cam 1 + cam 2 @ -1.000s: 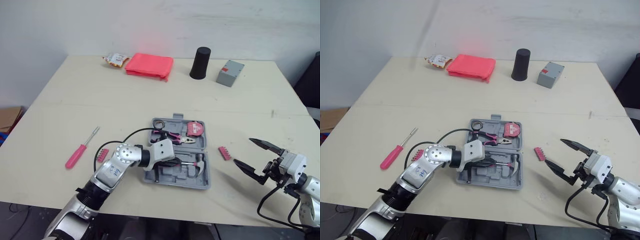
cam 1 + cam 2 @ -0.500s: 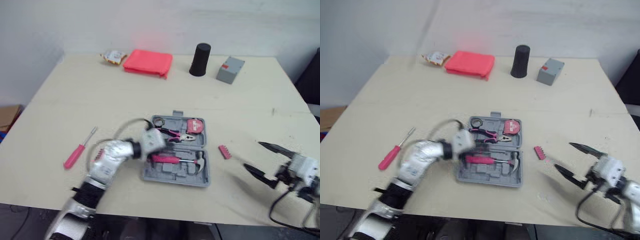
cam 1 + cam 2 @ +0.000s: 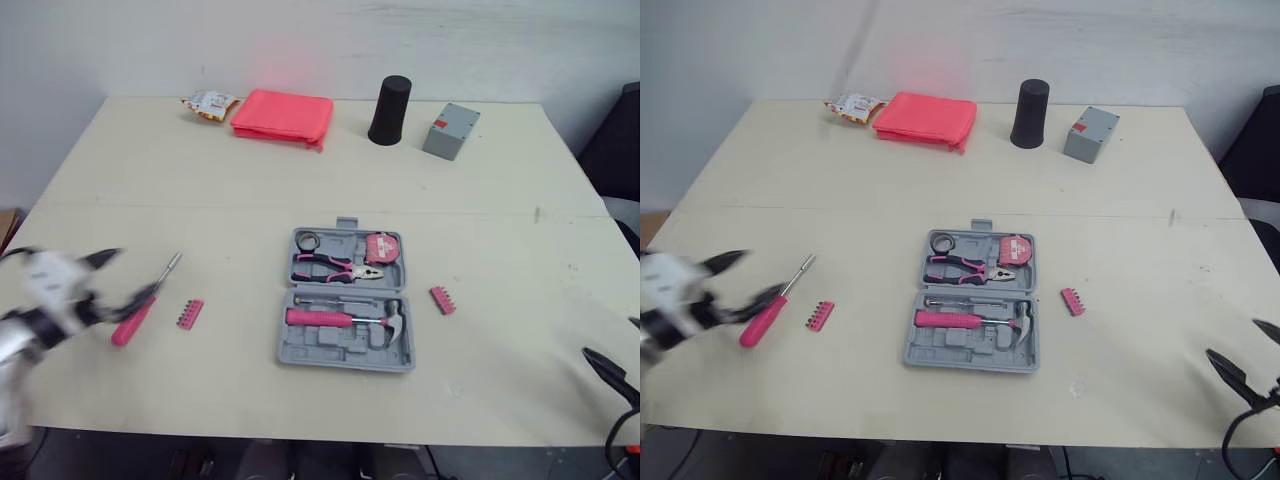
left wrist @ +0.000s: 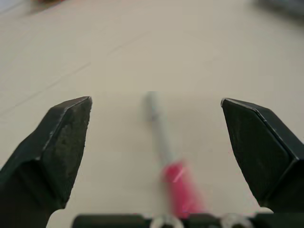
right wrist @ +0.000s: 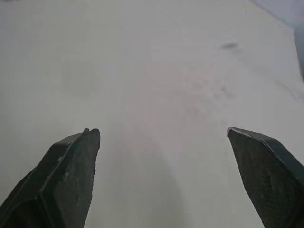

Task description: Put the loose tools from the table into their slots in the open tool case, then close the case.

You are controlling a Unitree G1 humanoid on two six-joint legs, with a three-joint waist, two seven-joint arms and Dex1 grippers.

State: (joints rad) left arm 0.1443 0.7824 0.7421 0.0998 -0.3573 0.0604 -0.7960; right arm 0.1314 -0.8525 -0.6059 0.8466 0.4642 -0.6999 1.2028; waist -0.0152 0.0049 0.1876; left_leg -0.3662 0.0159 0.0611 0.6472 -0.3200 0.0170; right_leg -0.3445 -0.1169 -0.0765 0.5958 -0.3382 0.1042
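Observation:
The grey tool case (image 3: 345, 352) lies open mid-table with pink-handled pliers (image 3: 330, 268), a tape measure (image 3: 385, 248) and a pink-handled hammer (image 3: 345, 320) in it. A pink screwdriver (image 3: 140, 305) lies loose at the table's left, with a pink bit strip (image 3: 189, 313) beside it. Another bit strip (image 3: 441, 299) lies right of the case. My left gripper (image 3: 125, 275) is open at the screwdriver's handle; in the left wrist view the screwdriver (image 4: 166, 152) lies between the spread fingers (image 4: 61, 137). My right gripper (image 3: 1237, 340) is open over bare table at the front right.
Along the far edge stand a pink pouch (image 3: 283, 115), a snack packet (image 3: 207, 103), a black cup (image 3: 389, 97) and a grey box (image 3: 450, 130). The table's front edge runs close to my right gripper.
My left gripper has left the case, swung left to the screwdriver and opened. The hammer stays in the case. My right arm has drawn back to the right; the camera has shifted.

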